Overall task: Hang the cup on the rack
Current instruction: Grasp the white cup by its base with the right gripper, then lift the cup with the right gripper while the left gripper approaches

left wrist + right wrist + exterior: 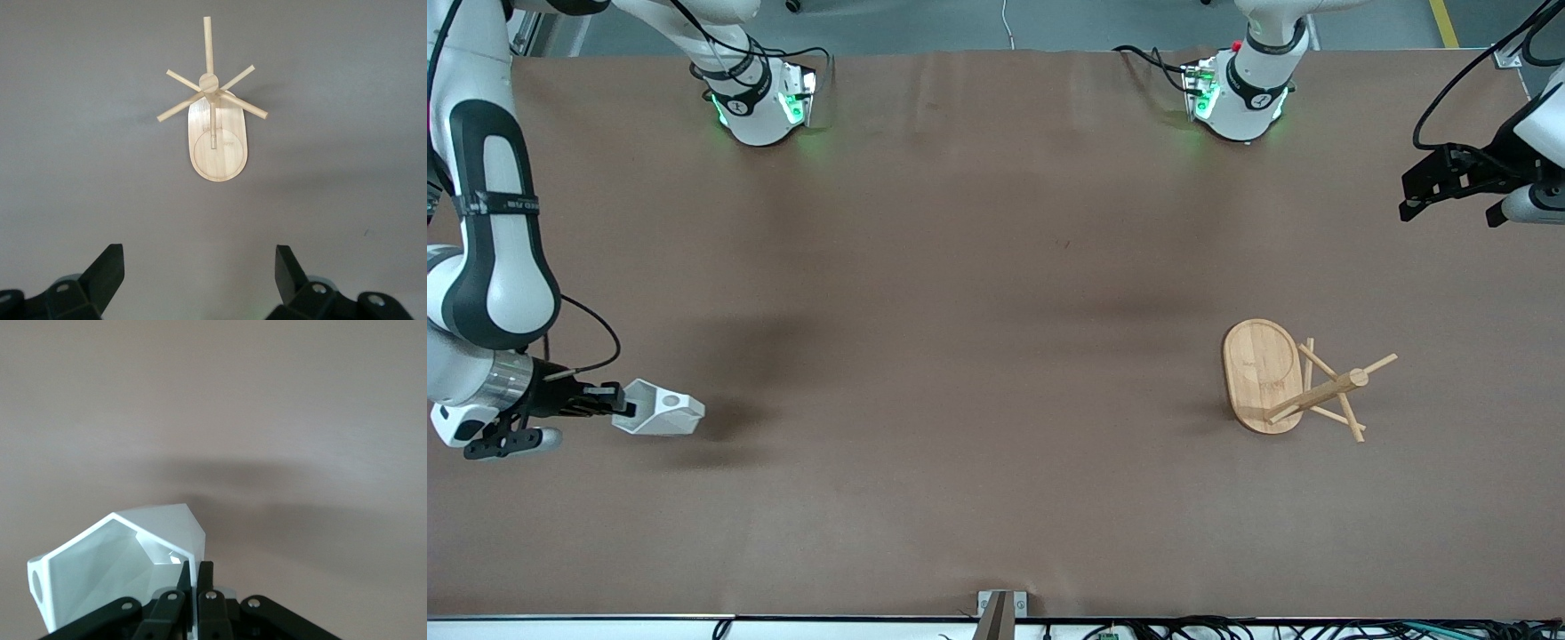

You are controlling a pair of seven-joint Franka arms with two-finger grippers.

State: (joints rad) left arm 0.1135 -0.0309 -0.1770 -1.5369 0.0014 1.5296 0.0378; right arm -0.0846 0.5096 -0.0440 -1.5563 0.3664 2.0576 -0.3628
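Note:
The white faceted cup [660, 410] is at the right arm's end of the table, its mouth turned sideways. My right gripper [624, 410] is shut on the cup's rim wall, one finger inside and one outside, and seems to hold it well above the table. In the right wrist view the cup [113, 560] sits against the right gripper [195, 570]. The bamboo rack [1325, 391] stands upright on its oval base [1261, 373] toward the left arm's end. My left gripper [1448, 216] is open and empty, up in the air. In the left wrist view it [200, 273] looks down on the rack [215, 127].
The brown table cover [978, 356] spreads between the cup and the rack. The two arm bases [760, 98] stand along the table's edge farthest from the front camera. A small metal bracket [1000, 609] is at the nearest edge.

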